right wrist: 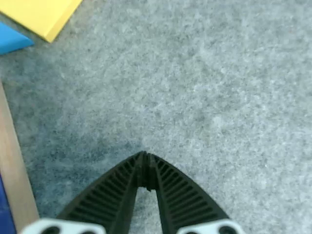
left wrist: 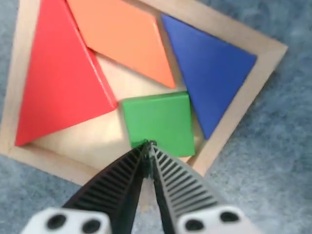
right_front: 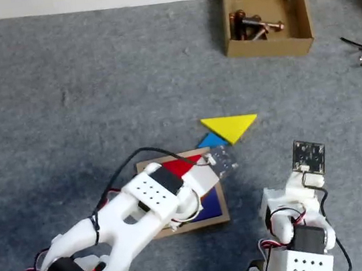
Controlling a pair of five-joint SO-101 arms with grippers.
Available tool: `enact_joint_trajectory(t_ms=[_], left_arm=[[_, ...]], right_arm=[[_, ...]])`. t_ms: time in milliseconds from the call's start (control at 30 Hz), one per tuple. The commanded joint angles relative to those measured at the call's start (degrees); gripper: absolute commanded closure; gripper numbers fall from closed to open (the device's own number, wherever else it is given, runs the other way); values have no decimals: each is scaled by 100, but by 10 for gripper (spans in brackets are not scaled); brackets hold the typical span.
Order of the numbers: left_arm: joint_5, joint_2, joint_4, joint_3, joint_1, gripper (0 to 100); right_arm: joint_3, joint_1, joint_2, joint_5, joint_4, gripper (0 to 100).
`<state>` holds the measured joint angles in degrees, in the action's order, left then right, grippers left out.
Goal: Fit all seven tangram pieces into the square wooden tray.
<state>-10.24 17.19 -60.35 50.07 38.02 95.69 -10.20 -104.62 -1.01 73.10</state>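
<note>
Green square [left wrist: 158,122] sits at the tips of the left end effector [left wrist: 147,146], pressed together; a crooked push could wedge it against the blue triangle [left wrist: 209,68].

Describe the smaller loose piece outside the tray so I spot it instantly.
From the wooden tray, look just past its far edge on the grey carpet, where two loose pieces lie. The light blue triangle sits between tray and yellow triangle: the smaller of the two, paler than the dark blue piece in the tray.
</note>
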Motion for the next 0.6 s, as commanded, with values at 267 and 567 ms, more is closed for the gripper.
enact_joint_trajectory(t_ms=[267, 567], left_arm=[[18, 1086, -791, -295, -31, 993], [9, 1077, -519, 655, -743, 993]], right_arm=[[646, -57, -66, 53, -154, 994], [646, -57, -66, 53, -154, 994]])
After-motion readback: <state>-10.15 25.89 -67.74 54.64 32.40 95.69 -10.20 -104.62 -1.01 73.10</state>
